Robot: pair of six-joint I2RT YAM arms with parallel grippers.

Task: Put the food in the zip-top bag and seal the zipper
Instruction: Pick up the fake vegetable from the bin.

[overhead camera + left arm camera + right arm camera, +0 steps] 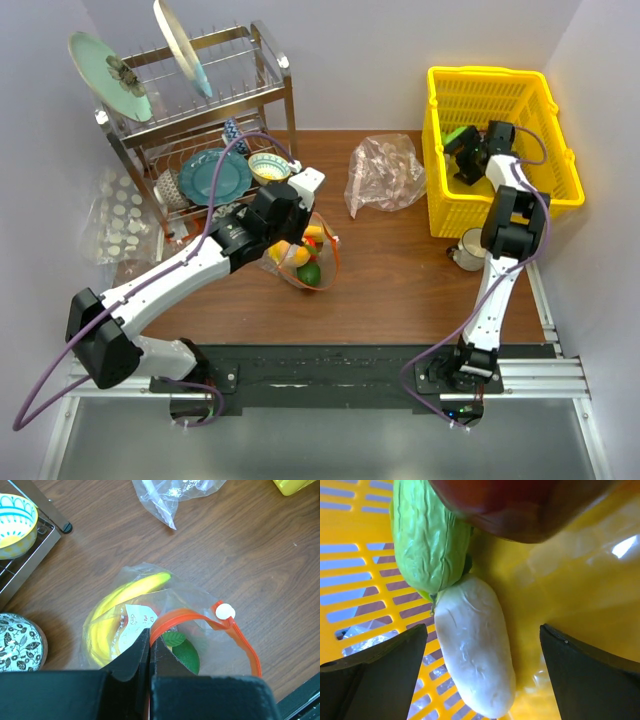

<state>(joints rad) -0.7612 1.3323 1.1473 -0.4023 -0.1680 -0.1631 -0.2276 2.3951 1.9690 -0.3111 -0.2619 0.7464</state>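
**Left fingers pinched on the bag's zipper; right fingers spread wide inside the yellow basket.**

The left gripper is closed tight on one end of the red-orange zipper, holding the mouth of the zip-top bag up in a loop. The bag sits on the brown wooden table, well left of the yellow basket, and a banana and a green leafy piece show through it. The right gripper hangs inside the basket with its jaws fully apart either side of a white toy vegetable with a crinkled green top, holding nothing. A dark-red piece lies just beyond. A pinkish clear bag lies just left of the basket, and plain white walls stand behind.
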